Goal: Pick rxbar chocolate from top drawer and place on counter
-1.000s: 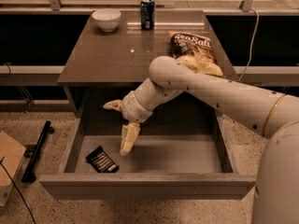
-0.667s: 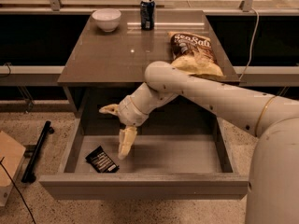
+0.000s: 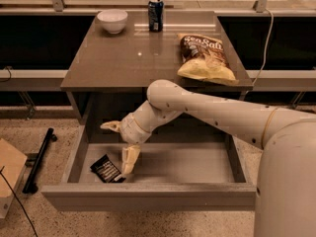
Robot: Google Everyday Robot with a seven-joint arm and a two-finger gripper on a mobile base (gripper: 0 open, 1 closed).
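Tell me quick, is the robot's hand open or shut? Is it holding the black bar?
Gripper: open, holding nothing, down in the top drawer, with one fingertip just beside the rxbar chocolate.

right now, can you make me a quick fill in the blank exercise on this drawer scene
1. The rxbar chocolate lies in the top drawer, near its front ___ corner.
2. The gripper hangs inside the drawer next to the bar, its fingers ___.
3. Of the bowl, the can and the bag on the counter, the one nearest the drawer is the ___.

Missing words: left; open; chip bag
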